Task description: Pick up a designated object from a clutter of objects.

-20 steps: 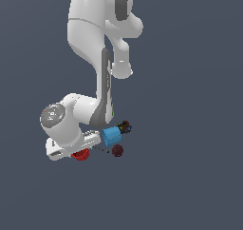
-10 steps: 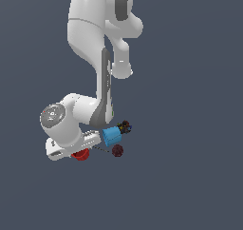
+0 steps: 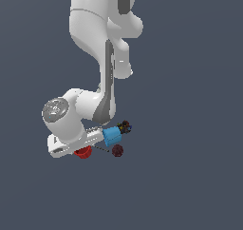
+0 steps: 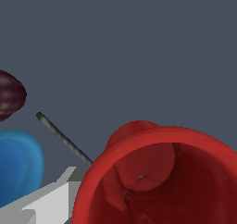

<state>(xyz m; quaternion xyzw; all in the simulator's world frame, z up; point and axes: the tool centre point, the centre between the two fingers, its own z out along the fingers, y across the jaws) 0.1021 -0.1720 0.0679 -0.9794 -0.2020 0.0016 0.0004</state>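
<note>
Plain dark grey ground, no table edge visible. Red cup [image 3: 83, 152] lower left of exterior view, tucked directly under gripper [image 3: 71, 147], blue cup [image 3: 112, 136] just beside. Wrist view: cup mouth gapes toward camera. Jaw spread: cannot tell.

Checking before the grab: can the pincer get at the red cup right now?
Probably yes. The red cup fills the wrist view with its mouth open and nothing over it. Outside, it sits right under the hand. The blue cup and ball lie off to the side.
</note>
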